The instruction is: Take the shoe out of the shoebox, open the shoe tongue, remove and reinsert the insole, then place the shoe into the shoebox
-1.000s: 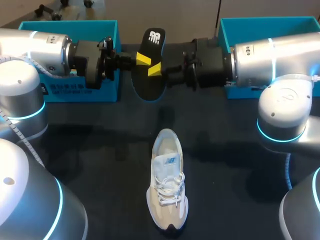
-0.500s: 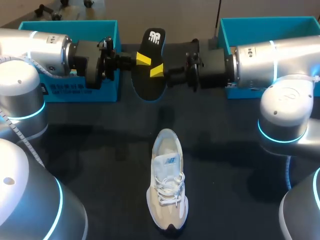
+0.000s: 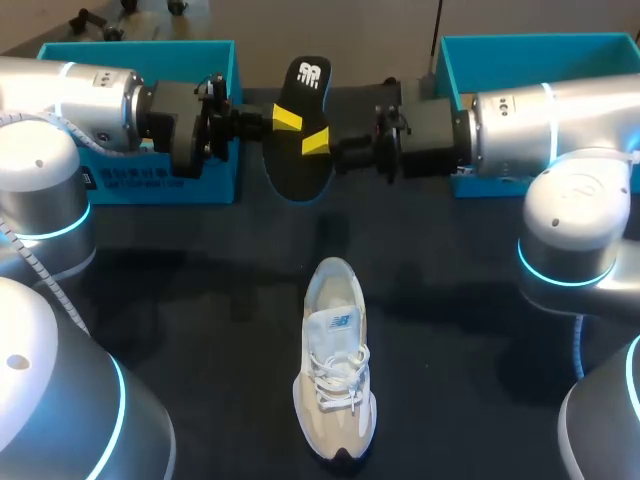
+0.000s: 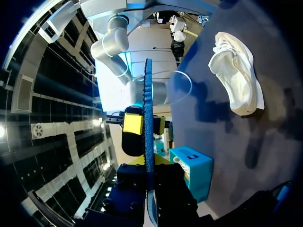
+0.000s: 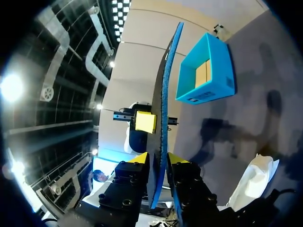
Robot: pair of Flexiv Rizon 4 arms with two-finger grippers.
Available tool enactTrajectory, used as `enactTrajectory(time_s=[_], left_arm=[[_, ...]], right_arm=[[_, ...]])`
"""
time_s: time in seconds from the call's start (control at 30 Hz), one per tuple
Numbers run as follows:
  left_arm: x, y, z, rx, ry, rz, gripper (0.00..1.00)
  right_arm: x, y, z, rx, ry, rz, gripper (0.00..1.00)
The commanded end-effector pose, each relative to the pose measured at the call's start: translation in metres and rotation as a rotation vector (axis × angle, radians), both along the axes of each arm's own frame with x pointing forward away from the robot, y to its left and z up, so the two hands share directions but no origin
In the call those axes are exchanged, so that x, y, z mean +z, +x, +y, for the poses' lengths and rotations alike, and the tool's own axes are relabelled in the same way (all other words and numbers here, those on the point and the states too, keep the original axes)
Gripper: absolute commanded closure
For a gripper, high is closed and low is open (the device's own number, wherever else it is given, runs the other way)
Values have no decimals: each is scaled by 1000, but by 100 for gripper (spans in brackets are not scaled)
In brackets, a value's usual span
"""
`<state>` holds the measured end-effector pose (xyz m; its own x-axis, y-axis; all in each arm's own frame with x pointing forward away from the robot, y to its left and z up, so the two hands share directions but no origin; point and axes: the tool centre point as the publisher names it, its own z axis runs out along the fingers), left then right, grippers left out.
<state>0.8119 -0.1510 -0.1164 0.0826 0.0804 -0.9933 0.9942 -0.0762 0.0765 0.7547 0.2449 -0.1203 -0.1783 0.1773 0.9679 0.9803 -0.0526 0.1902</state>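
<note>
Left gripper (image 3: 284,120) on insole (image 3: 309,78) above table (image 3: 200,300)

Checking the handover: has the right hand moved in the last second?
Yes. The right hand has drawn back slightly toward the right box, while the insole stays put.

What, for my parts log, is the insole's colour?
The insole is black with a white logo, clearest in head view.
</note>
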Motion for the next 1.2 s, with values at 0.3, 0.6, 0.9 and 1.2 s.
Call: enactTrajectory(time_s=[0.3, 0.6, 0.9, 1.2], left_arm=[[0, 0, -1, 2, 1, -2, 100], [0, 0, -1, 2, 1, -2, 100], [0, 0, -1, 2, 1, -2, 100], [0, 0, 0, 0, 1, 0, 44]], right_arm=[[-1, 3, 4, 13, 9, 6, 89], [-1, 3, 4, 9, 20, 3, 80], [-1, 3, 3, 11, 31, -3, 100], [0, 3, 4, 16, 34, -14, 100]])
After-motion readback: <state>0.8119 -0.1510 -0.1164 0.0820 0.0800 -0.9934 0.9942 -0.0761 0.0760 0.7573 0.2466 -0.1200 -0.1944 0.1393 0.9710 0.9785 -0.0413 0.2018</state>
